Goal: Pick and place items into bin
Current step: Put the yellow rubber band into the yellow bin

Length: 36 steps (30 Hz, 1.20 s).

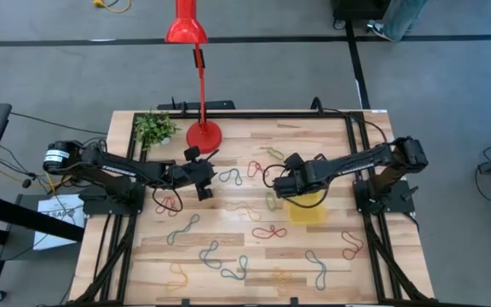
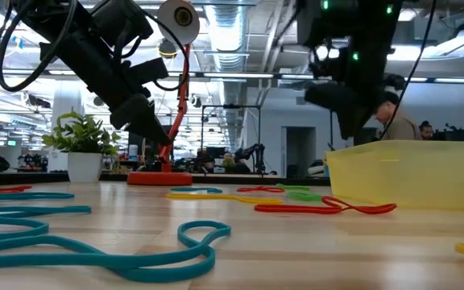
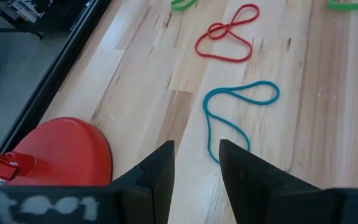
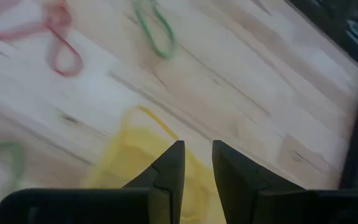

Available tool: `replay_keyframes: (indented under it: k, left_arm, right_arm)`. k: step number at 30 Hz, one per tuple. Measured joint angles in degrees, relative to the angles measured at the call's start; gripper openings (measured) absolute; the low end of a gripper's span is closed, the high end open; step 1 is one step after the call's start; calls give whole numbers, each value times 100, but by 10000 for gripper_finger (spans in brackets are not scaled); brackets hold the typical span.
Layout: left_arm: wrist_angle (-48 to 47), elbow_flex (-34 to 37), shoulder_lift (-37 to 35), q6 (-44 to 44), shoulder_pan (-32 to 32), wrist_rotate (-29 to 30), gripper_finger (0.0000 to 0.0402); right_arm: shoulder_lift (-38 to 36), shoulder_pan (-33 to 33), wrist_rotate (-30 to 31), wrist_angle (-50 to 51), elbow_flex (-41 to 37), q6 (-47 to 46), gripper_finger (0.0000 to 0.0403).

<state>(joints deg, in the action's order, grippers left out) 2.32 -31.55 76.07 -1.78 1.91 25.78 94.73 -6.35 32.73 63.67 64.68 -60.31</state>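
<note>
My right gripper (image 4: 196,163) hangs above the far rim of the bin (image 1: 308,207), its two fingers parted by a narrow gap with nothing pinched between them. Under it the yellow tray shows only as a blurred corner, so I cannot tell whether any loop already lies inside (the low view shows just its translucent side wall (image 2: 413,173), and the high view has my own arm across it).

My left gripper (image 3: 196,177) hovers over the table (image 1: 228,256) beside the red lamp base (image 3: 61,152), fingers slightly apart and empty, pointing toward a blue loop (image 3: 235,112) with a red loop (image 3: 225,40) beyond it.

By my judgement the job is mostly ahead of me. From above, many items lie loose on the wood: blue and teal ones along the near edge (image 1: 233,271), a red figure-eight (image 1: 268,232) by the bin, another red one (image 1: 351,246) to its right, and red and green ones farther back (image 1: 256,169). None is in either claw.

Farther off, the potted plant (image 1: 154,128) and the lamp's stem stand at the back edge. Beyond the table a person (image 2: 397,121) is half hidden behind my right arm.
</note>
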Motion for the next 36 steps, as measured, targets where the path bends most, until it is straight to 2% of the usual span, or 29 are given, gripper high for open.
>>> replay_keyframes:
  k: [6,12,25,36]
  left_arm:
    - [-4,0,0,2,0,2,119]
    - [15,0,0,0,0,4,119]
    - [18,0,0,-46,0,7,119]
    - [169,0,0,-64,0,13,119]
  right_arm:
    - [302,17,-249,248,-68,-76,76]
    - [604,53,-245,510,-67,-125,76]
    - [589,40,-258,366,-67,-135,76]
    - [576,-229,-252,349,-67,-588,76]
